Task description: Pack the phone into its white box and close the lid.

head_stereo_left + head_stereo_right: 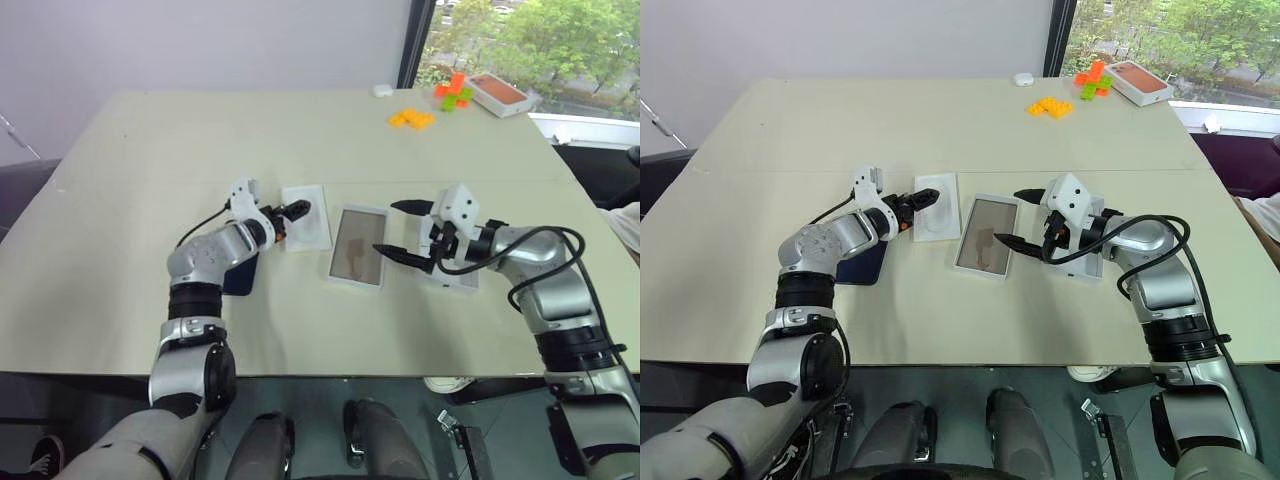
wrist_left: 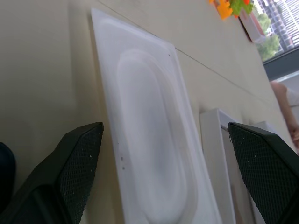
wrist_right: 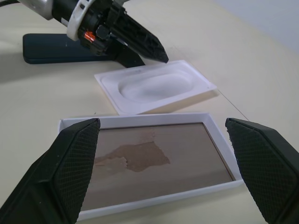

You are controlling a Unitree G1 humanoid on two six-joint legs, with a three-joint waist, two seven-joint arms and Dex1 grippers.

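Note:
The phone (image 1: 862, 264), dark navy, lies flat on the table, partly under my left forearm. My left gripper (image 1: 295, 212) is open just above the near end of a white insert with an oval recess (image 1: 306, 218), its fingers (image 2: 79, 163) either side of it. To the right lies the white box (image 1: 357, 246), open, its tan floor bare. My right gripper (image 1: 405, 230) hovers open at the box's right edge, pointing across it toward the left gripper. The lid (image 1: 459, 279) lies under my right hand, mostly hidden.
At the far right corner are an orange-topped box (image 1: 497, 93), orange and green bricks (image 1: 412, 118) and a small white object (image 1: 383, 90). A person's sleeve (image 1: 625, 225) shows at the table's right edge.

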